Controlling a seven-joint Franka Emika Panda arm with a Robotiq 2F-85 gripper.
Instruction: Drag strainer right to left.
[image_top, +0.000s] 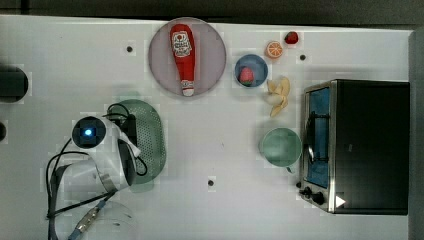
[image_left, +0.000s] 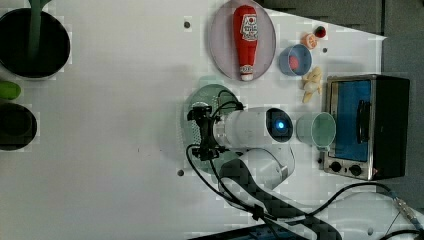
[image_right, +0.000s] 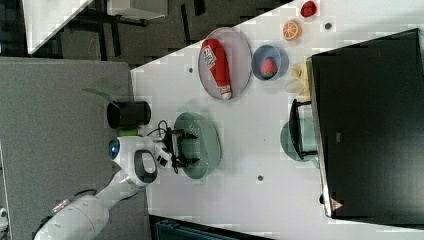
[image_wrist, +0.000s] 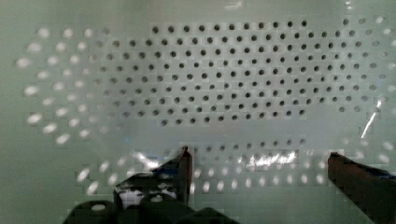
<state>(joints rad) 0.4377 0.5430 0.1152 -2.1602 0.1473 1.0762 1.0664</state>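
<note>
Claw: wide open, empty, inside strainer; should press the perforated wall steadily, dragging flat along tabletop.

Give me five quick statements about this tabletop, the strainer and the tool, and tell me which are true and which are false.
1. The tool is open, over the strainer's perforated inside. True.
2. The ketchup bottle stands upright on the table. False: it lies flat on the round plate.
3. A strawberry sits in the small blue bowl. True.
4. The green cup is inside the strainer. False: it stands apart, beside the toaster oven.
5. The orange slice lies on the plate. False: it lies on the table near the blue bowl.
</note>
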